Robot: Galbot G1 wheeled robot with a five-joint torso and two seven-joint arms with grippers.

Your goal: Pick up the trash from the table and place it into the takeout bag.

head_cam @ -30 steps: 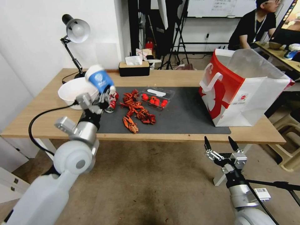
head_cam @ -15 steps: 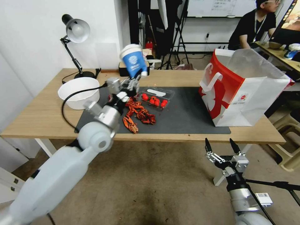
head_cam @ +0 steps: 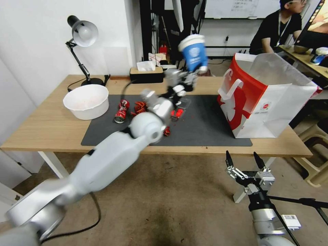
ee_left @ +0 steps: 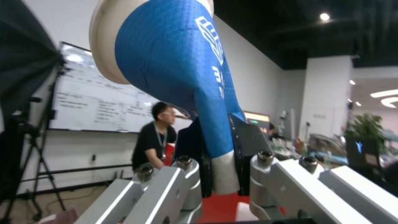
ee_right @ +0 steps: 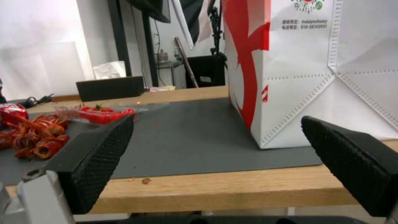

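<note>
Left gripper (head_cam: 191, 76) raised above the table (head_cam: 48, 126), clenched on the base of the blue paper cup (head_cam: 193, 53); cup lidded, tilted, held aloft over the dark grey mat (head_cam: 205, 126), beside the takeout bag (head_cam: 263, 99) and short of its open mouth; crushed red can (head_cam: 121, 111) lying on the mat near the white bowl (head_cam: 86, 100); right gripper (head_cam: 245, 161) parked in front of the table's front edge, fingers (ee_right: 93, 158) spread wide, grasping nothing
</note>
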